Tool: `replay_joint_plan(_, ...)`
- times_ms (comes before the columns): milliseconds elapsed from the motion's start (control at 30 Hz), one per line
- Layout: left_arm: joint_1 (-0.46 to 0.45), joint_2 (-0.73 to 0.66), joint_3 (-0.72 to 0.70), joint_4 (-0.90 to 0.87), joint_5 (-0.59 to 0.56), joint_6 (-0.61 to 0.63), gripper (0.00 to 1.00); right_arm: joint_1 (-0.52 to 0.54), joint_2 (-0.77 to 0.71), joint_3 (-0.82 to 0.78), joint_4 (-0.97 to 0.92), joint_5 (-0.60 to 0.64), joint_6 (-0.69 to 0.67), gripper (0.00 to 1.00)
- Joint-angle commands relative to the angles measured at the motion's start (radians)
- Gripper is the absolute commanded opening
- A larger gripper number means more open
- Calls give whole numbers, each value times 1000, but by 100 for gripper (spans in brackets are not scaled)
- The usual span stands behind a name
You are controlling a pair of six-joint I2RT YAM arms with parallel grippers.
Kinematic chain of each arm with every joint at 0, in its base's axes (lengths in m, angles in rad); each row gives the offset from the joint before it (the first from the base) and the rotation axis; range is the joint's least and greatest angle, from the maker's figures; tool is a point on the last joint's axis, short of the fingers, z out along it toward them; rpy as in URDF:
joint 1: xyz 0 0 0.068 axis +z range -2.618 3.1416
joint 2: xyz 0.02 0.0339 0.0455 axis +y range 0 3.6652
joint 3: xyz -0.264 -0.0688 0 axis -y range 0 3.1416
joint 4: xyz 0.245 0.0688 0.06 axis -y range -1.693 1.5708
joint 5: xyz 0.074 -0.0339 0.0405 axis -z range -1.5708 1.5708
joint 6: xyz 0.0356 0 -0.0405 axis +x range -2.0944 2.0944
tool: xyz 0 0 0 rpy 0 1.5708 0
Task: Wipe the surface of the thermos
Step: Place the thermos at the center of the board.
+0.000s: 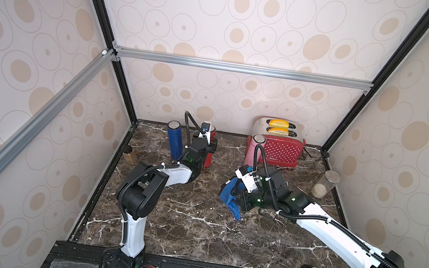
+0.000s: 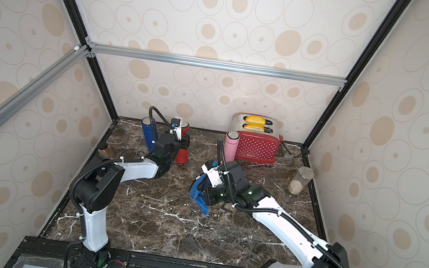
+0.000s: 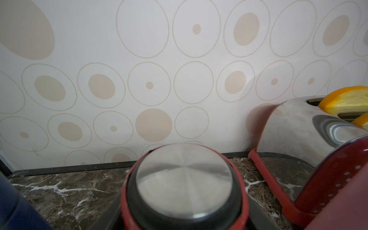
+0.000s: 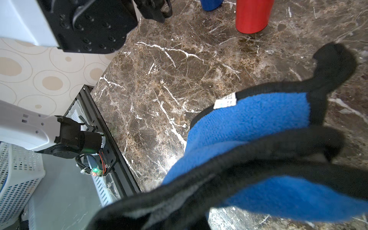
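Note:
A red thermos (image 1: 208, 160) (image 2: 182, 157) with a steel lid (image 3: 184, 179) stands upright at the back left of the marble counter. My left gripper (image 1: 206, 144) (image 2: 181, 142) is shut on its upper body, and a dark finger (image 3: 110, 211) shows on each side of it in the left wrist view. My right gripper (image 1: 240, 194) (image 2: 208, 192) hovers mid-counter, to the right of the red thermos and apart from it. It is shut on a blue cloth with black trim (image 1: 230, 199) (image 2: 198, 193) (image 4: 258, 123), which hangs down and hides its jaws. The thermos base (image 4: 252, 16) shows beyond the cloth.
A blue thermos (image 1: 175, 140) (image 2: 148, 133) stands just left of the red one. A pink thermos (image 1: 252, 152) (image 2: 230, 148) and a red toaster (image 1: 283, 150) (image 3: 298, 129) with bread stand at the back right. A glass jar (image 1: 325, 184) is by the right wall, and a small bottle (image 1: 129, 155) by the left wall.

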Motion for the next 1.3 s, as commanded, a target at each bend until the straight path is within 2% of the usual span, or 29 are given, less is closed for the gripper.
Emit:
replay_joint_plan(0,9,21,77,226,-36,43,0,-14,16,29,0,-21,-13,0)
replay_joint_plan(433,22,175,94,414,-36,56,0,-44,77,47,2,-55,-22,0)
replay_joint_plan(633,23,199,110,399,-17,55,0,-49,83,47,7,-61,-19,0)
replay_joint_plan(867,20,194,88,384,8,69,28,-49,82,43,11,-63,-19,0)
replay_joint_plan(1100,22,186,75,360,22,72,63,-49,85,43,16,-68,-17,0)
replay_joint_plan(1267,21,183,80,343,18,69,80,-49,79,38,16,-63,-17,0)
